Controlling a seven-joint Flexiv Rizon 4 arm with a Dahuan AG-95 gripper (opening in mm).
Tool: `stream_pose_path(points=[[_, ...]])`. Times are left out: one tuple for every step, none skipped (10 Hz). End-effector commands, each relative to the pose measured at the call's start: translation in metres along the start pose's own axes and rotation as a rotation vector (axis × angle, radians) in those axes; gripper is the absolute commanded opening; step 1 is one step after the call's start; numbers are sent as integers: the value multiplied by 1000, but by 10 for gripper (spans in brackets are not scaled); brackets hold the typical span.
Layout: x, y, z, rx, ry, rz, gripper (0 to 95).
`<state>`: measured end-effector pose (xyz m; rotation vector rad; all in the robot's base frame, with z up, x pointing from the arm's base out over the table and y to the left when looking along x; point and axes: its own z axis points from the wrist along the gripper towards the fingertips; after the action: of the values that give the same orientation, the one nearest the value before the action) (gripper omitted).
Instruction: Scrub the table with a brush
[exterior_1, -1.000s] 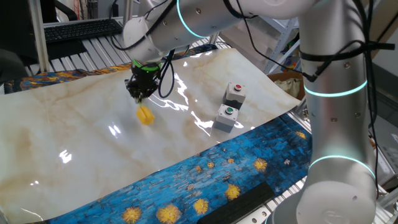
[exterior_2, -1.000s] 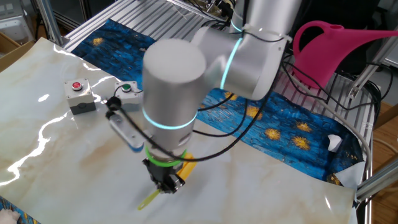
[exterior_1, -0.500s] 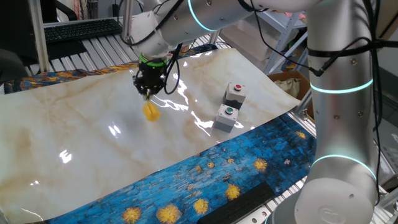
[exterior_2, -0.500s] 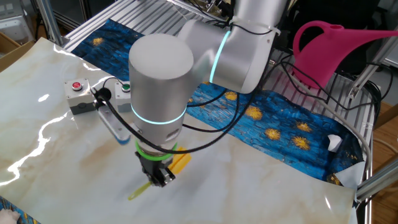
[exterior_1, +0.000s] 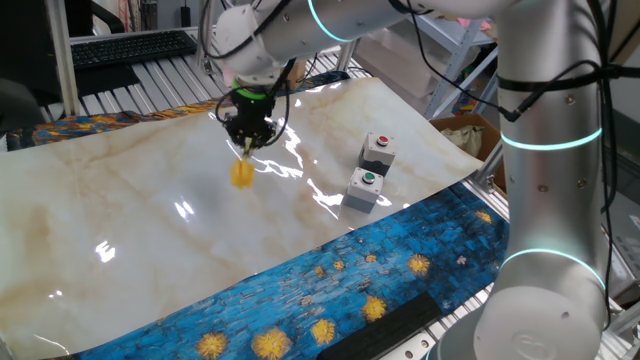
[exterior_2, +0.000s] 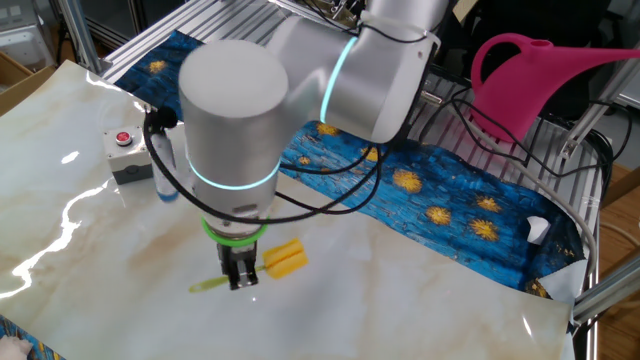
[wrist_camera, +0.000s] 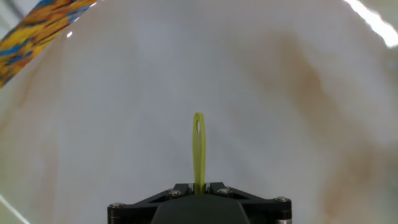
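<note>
- The gripper (exterior_1: 247, 143) is seen low over the table (exterior_1: 150, 235), on the far half of the marble slab, with 1 white arm (exterior_1: 545, 150) curving over from the right of one fixed view.
- The brush (exterior_1: 242, 175) is held: its thin handle is pinched between the 2 fingers, which are drawn in narrow around it.
- In the hand view, the handle (wrist_camera: 198, 149) is shown running straight out from between the black finger bases (wrist_camera: 199, 198), with a slot visible near its far tip.
- In the other fixed view, the yellow blocky head (exterior_2: 283, 258) is seen on one side of the gripper (exterior_2: 240, 276) and the thin handle tip on the other, so the brush is gripped partway along its length.
- The head appears to be held just above the slab (exterior_2: 420, 290), not touching it.
- 2 grey button boxes are noted near the slab's edge: one with a red button (exterior_1: 378, 150) and one with a green button (exterior_1: 365, 189), both well apart from the brush.
- In the other fixed view only the red-button box (exterior_2: 127, 157) is visible; the arm's wrist (exterior_2: 232, 130) stands in front of the area beside it.
- The blue cloth with yellow flowers (exterior_1: 370, 275) is seen bordering the slab.
- A pink watering can (exterior_2: 545, 85) is seen off the table, behind the arm.
</note>
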<state>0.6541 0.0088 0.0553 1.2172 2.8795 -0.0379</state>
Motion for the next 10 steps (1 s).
stream_pose_path(points=[[-3, -10, -8, 16, 23, 367, 0], [-4, -14, -10, 16, 26, 410, 0], [-4, -16, -10, 16, 26, 419, 0], [-7, -23, -12, 14, 30, 459, 0], [-9, -27, -13, 12, 28, 489, 0], [-10, -30, -12, 6, 20, 533, 0], [-11, -30, -12, -3, 13, 563, 0], [-13, -32, -11, -10, 7, 591, 0], [-13, -32, -11, -13, 4, 622, 0], [-13, -32, -11, -13, 5, 629, 0]])
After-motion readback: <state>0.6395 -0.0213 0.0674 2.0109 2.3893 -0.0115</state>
